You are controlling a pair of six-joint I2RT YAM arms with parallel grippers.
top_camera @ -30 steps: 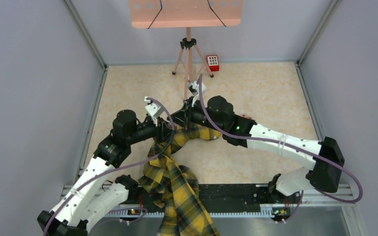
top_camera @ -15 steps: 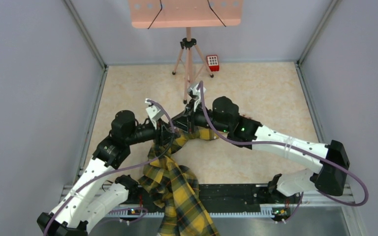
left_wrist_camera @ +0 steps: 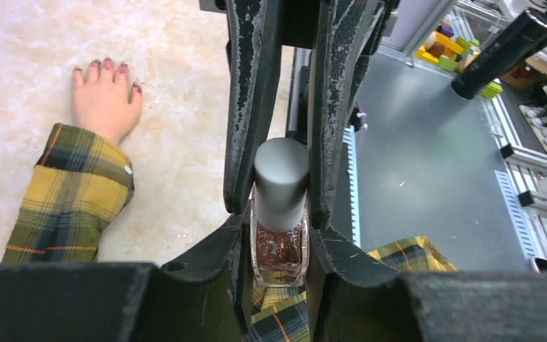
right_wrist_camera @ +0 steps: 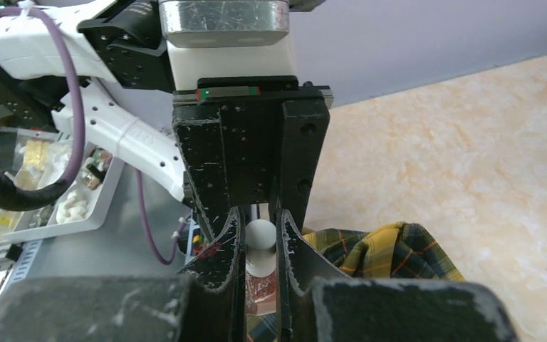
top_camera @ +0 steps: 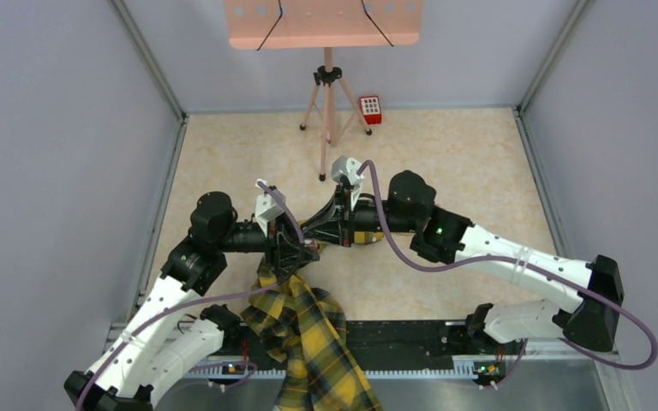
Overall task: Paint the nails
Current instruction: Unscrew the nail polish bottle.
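A pale mannequin hand (left_wrist_camera: 103, 103) lies flat on the table, its dark red nails (left_wrist_camera: 107, 64) pointing away. Its yellow-black plaid sleeve (left_wrist_camera: 71, 185) (top_camera: 308, 338) trails to the front edge. In the top view the arms hide the hand. My left gripper (left_wrist_camera: 279, 224) (top_camera: 298, 250) is shut on a small glass polish bottle (left_wrist_camera: 279, 249) of red glitter polish. My right gripper (right_wrist_camera: 260, 239) (top_camera: 324, 231) faces it from the opposite side, shut on the bottle's grey cap (left_wrist_camera: 281, 171) (right_wrist_camera: 260, 234). The two grippers meet above the sleeve, to the right of the hand in the left wrist view.
A tripod (top_camera: 328, 103) carrying a pink board (top_camera: 323, 21) stands at the back middle, with a small red keypad box (top_camera: 370, 109) beside it. Grey walls close in the left, right and back. A black rail (top_camera: 411, 338) runs along the front edge.
Both grippers have come nearer the front and higher, still joined at the bottle. The right arm has drawn back to the right, and its wrist has turned.
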